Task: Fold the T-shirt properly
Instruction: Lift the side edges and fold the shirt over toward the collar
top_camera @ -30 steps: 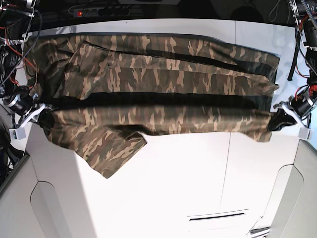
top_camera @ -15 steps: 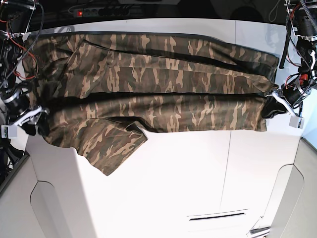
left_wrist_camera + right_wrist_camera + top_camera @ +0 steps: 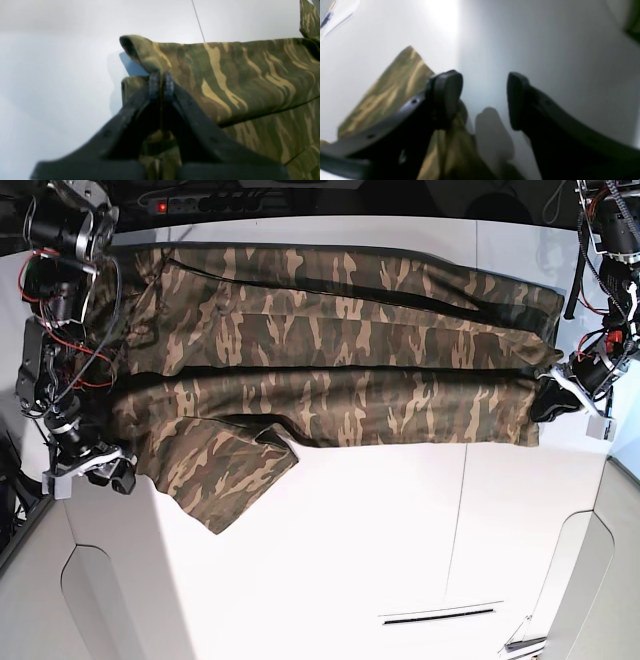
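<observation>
The camouflage T-shirt lies spread across the back half of the white table, its lower part folded up in a long band. One sleeve sticks out toward the front left. My left gripper is at the shirt's right edge. In the left wrist view it is shut on a fold of the T-shirt. My right gripper is just off the shirt's left edge. In the right wrist view it is open and empty, with camouflage fabric beside its left finger.
A thin dark rim runs along the back edge. Red and black cables hang on the arm at the left. A seam crosses the tabletop, and a narrow slot sits near the front.
My right gripper has let go of the shirt's left edge, opened, and moved toward the front. The left edge now lies on the table. My left gripper has kept its hold.
</observation>
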{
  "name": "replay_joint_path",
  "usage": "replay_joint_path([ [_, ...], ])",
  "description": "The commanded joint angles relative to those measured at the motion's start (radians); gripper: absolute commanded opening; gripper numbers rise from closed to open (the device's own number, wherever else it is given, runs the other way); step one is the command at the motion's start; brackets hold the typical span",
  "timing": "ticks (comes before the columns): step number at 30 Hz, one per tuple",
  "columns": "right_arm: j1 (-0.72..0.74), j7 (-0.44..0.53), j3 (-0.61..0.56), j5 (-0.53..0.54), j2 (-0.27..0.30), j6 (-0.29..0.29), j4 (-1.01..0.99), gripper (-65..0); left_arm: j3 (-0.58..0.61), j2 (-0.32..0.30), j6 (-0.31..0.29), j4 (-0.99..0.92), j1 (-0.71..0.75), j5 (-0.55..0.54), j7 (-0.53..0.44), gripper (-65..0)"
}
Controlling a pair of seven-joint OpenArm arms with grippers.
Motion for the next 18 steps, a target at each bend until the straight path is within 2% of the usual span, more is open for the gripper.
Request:
replay_joint_path([
  [1,0.039,0.024,0.003,0.011,0.008,0.013,-0.017,-33.6,-0.008,-0.024,-0.009,0.017,-0.011,-0.014,-0.023,-65.0],
  [8,0.077,0.026,-0.026,-0.023,-0.042,0.045,-0.094,-33.7,-0.008,-0.023,-0.009,0.017,-0.011,-0.014,-0.025,-65.0],
  [14,0.074,0.019,-0.15,-0.022,-0.056,0.057,-0.093,-34.1,-0.008,-0.015,-0.009,0.017,-0.012,-0.014,-0.039,-65.0],
  [16,0.074,0.019,-0.189,-0.023,-0.055,0.057,-0.093,-40.3,-0.008,-0.013,-0.009,0.017,-0.011,-0.014,-0.039,-65.0],
  [18,0.074,0.019,-0.217,-0.023,-0.056,0.057,-0.093,-51.7,-0.008,-0.01,-0.009,0.017,-0.011,-0.013,-0.039,-65.0],
])
